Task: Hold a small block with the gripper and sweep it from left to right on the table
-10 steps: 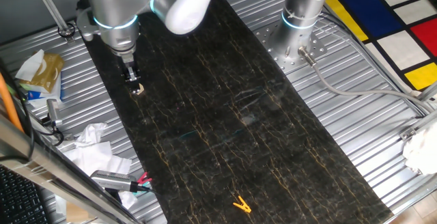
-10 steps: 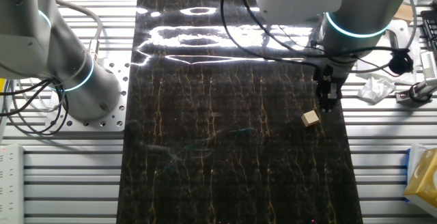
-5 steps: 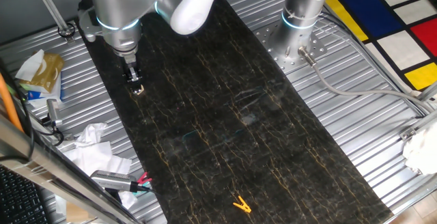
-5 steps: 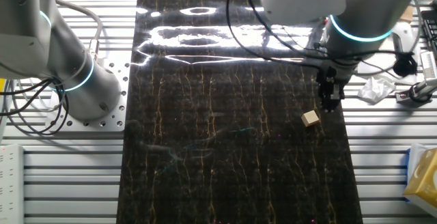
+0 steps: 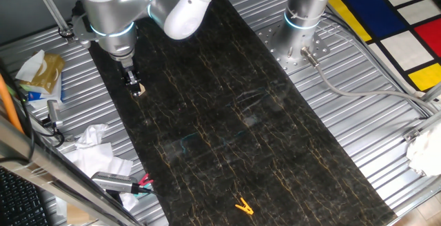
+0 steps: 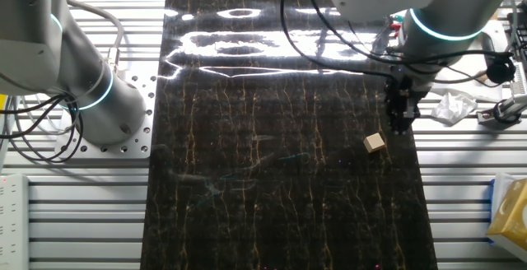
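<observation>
The small block (image 5: 138, 90), a pale tan wooden cube, lies on the black veined table (image 5: 227, 116) near its left edge. It also shows in the other fixed view (image 6: 375, 143), near the table's (image 6: 272, 179) right edge. The narrow black gripper (image 5: 131, 81) hangs from the silver arm just beside the block, tip close to the tabletop. In the other fixed view the gripper (image 6: 401, 124) stands up and to the right of the block, apart from it. Its fingers look pressed together and hold nothing.
A yellow clip (image 5: 242, 207) lies at the table's near end. A second silver arm's base (image 5: 303, 19) stands on the ribbed metal frame. Crumpled paper, a bag and tools (image 5: 96, 153) lie along the frame left of the table. A coloured panel floor (image 5: 393, 19) is at the far right.
The arm has shifted a little toward the table's edge near the block, but the gripper has hardly moved. The block has not moved.
</observation>
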`<state>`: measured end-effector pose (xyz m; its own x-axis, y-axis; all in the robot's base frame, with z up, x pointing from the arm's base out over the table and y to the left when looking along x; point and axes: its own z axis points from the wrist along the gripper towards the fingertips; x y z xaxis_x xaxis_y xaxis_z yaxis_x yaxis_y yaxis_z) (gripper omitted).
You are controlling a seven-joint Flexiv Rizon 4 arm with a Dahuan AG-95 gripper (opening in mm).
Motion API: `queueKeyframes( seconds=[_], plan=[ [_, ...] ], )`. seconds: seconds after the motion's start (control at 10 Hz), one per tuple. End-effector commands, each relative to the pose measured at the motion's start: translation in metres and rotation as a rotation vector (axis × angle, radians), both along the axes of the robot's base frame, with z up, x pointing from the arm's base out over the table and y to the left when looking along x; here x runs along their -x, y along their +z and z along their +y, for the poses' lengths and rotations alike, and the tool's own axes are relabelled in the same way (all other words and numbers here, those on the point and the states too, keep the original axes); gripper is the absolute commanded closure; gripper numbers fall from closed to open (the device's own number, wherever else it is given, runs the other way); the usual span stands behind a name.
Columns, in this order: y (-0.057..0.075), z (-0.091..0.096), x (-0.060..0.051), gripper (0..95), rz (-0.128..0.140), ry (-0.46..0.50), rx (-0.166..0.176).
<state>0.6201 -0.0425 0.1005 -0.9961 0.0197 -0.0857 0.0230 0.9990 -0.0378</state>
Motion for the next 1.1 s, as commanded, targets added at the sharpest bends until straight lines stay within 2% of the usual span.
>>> queueKeyframes(
  seconds=[0.1,1.1],
  plan=[
    [0.0000,-0.0002,0.0006,38.0,-0.013,0.011,0.006],
    [-0.0005,-0.0008,0.0002,38.0,-0.017,0.003,0.000]
  ],
)
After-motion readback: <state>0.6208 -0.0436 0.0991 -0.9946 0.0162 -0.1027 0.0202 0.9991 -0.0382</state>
